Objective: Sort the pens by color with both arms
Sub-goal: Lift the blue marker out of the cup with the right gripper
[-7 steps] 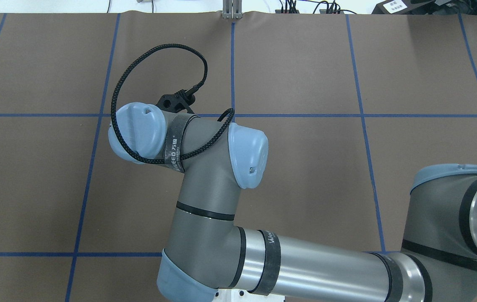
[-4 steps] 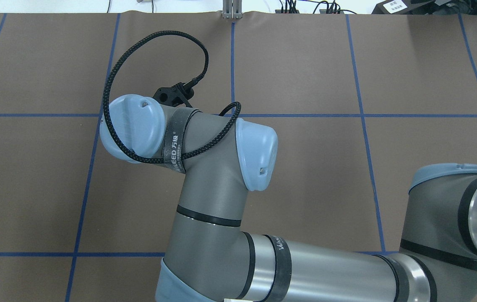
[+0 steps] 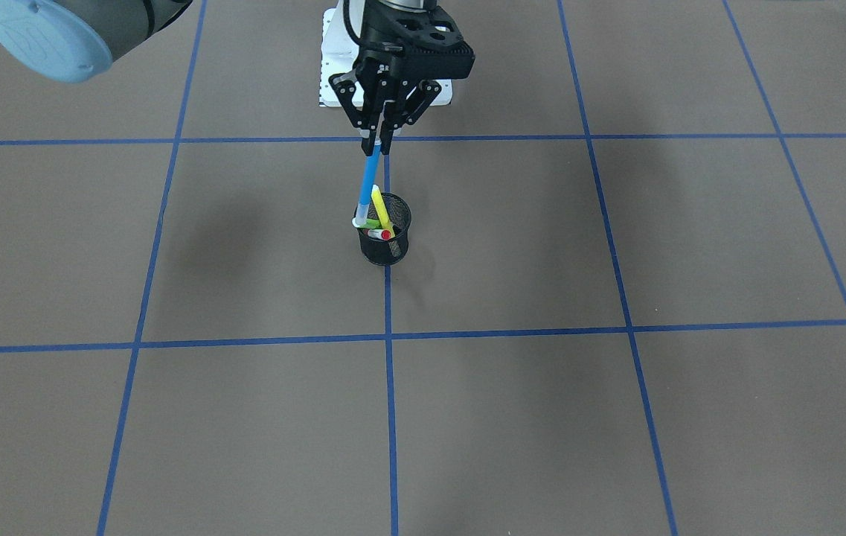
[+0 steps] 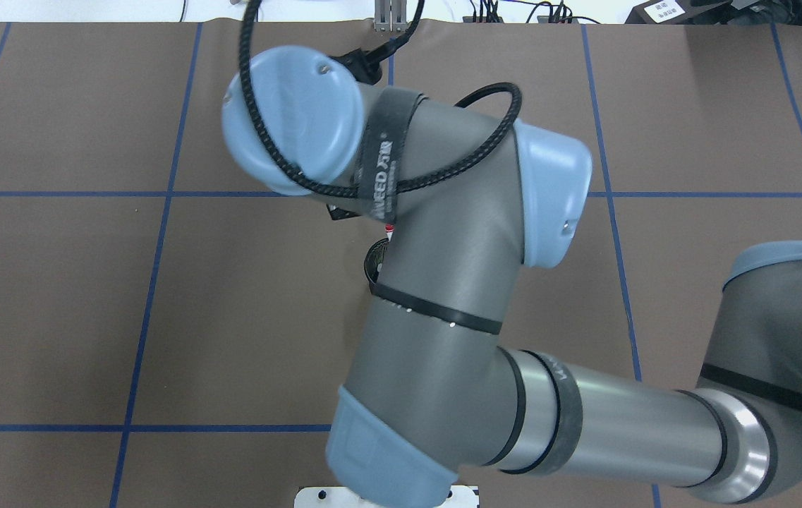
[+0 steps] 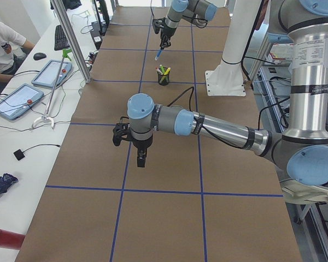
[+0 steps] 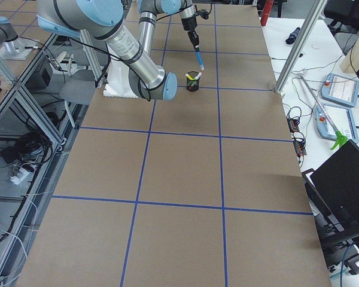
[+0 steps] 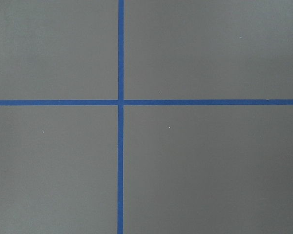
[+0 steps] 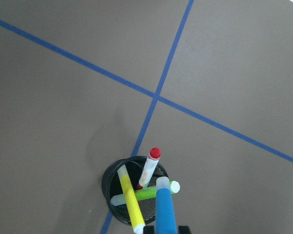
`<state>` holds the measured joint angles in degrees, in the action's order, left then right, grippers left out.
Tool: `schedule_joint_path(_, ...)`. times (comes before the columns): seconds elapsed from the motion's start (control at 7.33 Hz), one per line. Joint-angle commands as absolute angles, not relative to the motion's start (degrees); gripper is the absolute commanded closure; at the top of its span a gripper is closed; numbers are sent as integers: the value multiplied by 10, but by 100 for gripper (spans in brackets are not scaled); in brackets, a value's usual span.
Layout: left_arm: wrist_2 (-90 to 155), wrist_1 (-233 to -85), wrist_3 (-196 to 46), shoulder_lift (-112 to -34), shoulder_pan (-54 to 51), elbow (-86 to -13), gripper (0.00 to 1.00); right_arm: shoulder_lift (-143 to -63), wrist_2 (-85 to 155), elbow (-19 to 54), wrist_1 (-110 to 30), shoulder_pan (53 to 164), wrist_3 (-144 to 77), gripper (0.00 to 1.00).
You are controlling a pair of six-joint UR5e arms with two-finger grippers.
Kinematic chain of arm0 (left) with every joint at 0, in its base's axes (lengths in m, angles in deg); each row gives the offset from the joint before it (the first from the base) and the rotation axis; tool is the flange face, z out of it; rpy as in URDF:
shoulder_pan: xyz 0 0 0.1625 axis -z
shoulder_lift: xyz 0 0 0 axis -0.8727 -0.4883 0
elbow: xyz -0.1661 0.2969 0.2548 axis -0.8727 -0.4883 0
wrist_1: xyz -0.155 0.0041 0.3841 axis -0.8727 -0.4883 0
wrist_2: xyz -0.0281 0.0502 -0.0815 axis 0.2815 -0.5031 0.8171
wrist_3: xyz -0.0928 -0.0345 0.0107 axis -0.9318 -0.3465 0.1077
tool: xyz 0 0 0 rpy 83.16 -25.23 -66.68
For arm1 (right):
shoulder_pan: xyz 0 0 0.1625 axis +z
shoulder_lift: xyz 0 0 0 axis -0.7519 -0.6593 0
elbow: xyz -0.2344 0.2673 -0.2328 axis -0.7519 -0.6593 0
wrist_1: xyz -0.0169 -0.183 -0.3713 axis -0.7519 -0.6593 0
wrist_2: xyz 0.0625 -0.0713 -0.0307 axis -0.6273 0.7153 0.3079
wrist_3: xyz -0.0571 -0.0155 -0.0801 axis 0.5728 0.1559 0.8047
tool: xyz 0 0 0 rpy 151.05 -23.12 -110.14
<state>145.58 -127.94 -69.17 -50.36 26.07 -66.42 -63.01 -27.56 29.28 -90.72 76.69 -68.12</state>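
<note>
**Desk:** What changed?

**Me:** Over the last second, in the overhead view, the right arm [image 4: 443, 233] has risen and swung forward. Its wrist now fills far more of the view. A sliver of the mesh cup [image 4: 369, 268] shows beneath it.

**Desk:** And its end effector?

**Me:** The overhead view hides it behind the wrist. From across the table I see the right end effector [image 3: 380, 146] pinched narrow on the top of the blue pen [image 3: 369, 183]. The pen hangs tilted, with its pale lower tip seeming to meet the cup's rim. Both side views correct that and show the tip clear above the cup.

**Desk:** The other pens?

**Me:** My right wrist camera looks down into the cup. The yellow pen [image 8: 129, 200], the light green pen [image 8: 151, 192] and the red-capped white pen [image 8: 148, 170] lean crossed inside it.

**Desk:** The left side?

**Me:** The left end effector [image 5: 141, 158] shows only from the table's left end. It hangs high over the surface [image 3: 616, 246], well apart from the cup. I cannot tell whether it is wide or narrow. Its wrist camera gives me only brown covering and a cross of blue tape [image 7: 120, 102].

**Desk:** Room to move?

**Me:** The cup stands on a tape line, well in from every edge. Aluminium posts [image 6: 295, 48] rise along the operators' side. Beyond them is a white bench [image 5: 11, 136] with tablets, and a person [image 5: 5, 41] sits there.
</note>
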Motion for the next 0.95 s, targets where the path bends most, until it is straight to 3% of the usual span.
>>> schedule_joint_path(0.0,1456,-1280,-692,-504,261,-665,0,-732,-246,294,-735,821,-682,100)
schedule_joint_path(0.14,1455,-1280,-691,-504,261,-665,0,-780,-245,265,-626,843,-682,100)
schedule_joint_path(0.68,1452,-1280,-693,-508,261,-670,0,-787,-122,68,-357,863,-735,100)
schedule_joint_path(0.82,1452,-1280,-694,-510,260,-669,0,-786,-103,53,-337,860,-743,100)
